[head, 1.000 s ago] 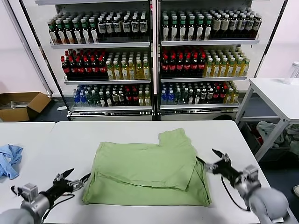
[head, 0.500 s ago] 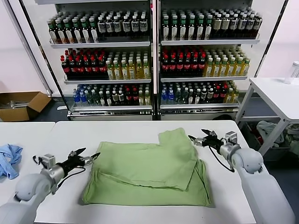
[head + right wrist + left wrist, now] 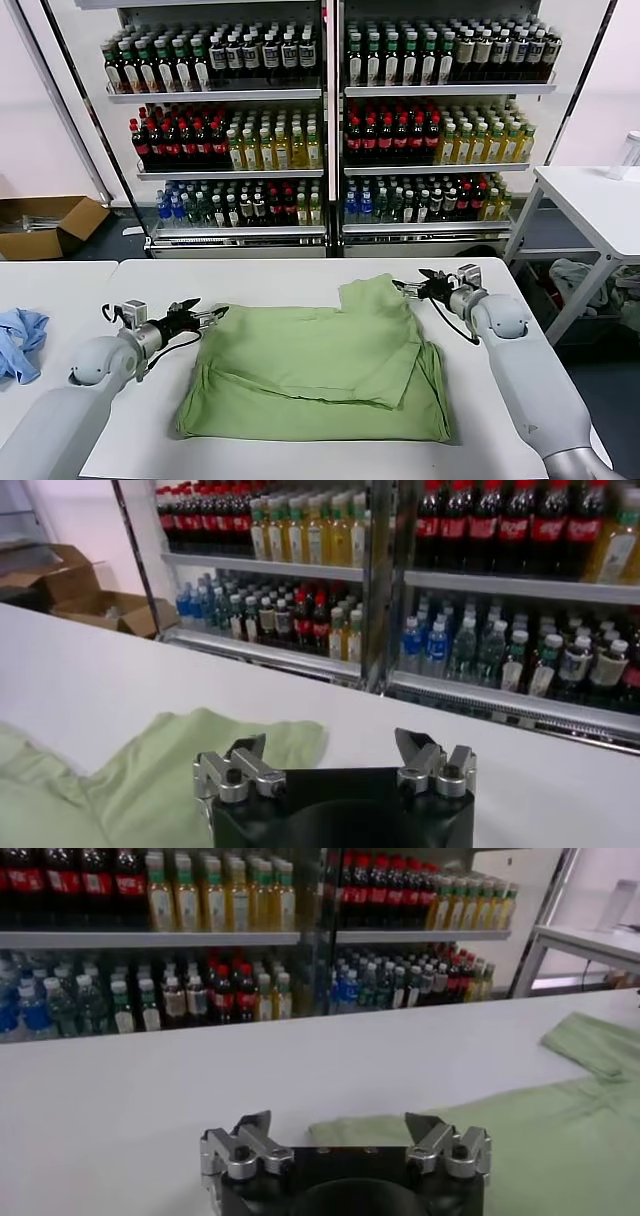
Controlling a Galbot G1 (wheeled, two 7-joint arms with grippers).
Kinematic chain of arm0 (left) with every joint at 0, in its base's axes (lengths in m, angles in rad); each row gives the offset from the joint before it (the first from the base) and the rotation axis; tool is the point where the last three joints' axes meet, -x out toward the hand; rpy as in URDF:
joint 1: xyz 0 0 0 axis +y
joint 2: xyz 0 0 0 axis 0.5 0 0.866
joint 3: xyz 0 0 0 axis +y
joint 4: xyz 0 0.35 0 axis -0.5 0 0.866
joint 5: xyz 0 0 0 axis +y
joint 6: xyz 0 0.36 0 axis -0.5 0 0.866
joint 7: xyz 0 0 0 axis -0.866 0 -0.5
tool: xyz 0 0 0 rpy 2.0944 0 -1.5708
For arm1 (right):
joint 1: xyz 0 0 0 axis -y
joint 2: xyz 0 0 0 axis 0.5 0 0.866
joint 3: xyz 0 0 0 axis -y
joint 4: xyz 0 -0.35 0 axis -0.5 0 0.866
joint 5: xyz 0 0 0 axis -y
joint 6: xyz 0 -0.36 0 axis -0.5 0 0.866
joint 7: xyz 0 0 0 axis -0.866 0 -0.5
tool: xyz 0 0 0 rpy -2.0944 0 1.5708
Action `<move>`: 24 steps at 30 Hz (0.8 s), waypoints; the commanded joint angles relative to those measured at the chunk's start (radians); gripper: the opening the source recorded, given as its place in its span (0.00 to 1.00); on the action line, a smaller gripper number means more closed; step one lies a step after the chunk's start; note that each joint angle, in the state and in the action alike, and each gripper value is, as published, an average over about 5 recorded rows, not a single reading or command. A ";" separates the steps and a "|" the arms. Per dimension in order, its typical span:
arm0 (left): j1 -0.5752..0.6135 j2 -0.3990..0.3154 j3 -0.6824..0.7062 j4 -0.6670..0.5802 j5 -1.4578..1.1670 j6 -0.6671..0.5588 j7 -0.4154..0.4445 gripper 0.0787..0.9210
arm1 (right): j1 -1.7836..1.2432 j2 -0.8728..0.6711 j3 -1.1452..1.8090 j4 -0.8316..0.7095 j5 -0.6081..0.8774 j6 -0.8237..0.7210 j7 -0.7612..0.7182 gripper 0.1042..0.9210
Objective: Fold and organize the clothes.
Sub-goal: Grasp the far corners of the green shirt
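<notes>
The clothes, a light green shirt (image 3: 320, 365), lie partly folded on the white table (image 3: 260, 280), with one sleeve sticking out at the far right. My left gripper (image 3: 205, 315) is open at the shirt's far left corner, low over the table. In the left wrist view the left gripper (image 3: 338, 1120) has nothing between its fingers, and the shirt's corner (image 3: 540, 1138) lies just ahead of them. My right gripper (image 3: 412, 287) is open beside the far right sleeve. From the right wrist, the right gripper (image 3: 328, 740) is empty and the sleeve (image 3: 170, 760) lies beside one finger.
A light blue cloth (image 3: 20, 340) lies at the table's left end. Drink coolers full of bottles (image 3: 320, 130) stand behind the table. A cardboard box (image 3: 50, 225) sits on the floor at the left, and a white side table (image 3: 600, 210) stands at the right.
Both arms have swung from the shirt's near corners to its far side: the left gripper to the far left corner, the right gripper to the far right sleeve. Both stayed open.
</notes>
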 commanded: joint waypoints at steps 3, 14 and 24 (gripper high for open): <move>-0.074 -0.018 0.080 0.076 0.002 0.003 0.001 0.88 | 0.049 0.056 -0.044 -0.110 -0.020 0.019 0.003 0.88; -0.046 -0.029 0.080 0.071 0.013 0.000 -0.003 0.88 | 0.052 0.105 -0.039 -0.123 -0.033 0.014 0.013 0.61; -0.026 -0.030 0.081 0.052 0.012 -0.002 0.003 0.61 | 0.011 0.107 -0.040 -0.061 -0.018 0.009 0.018 0.26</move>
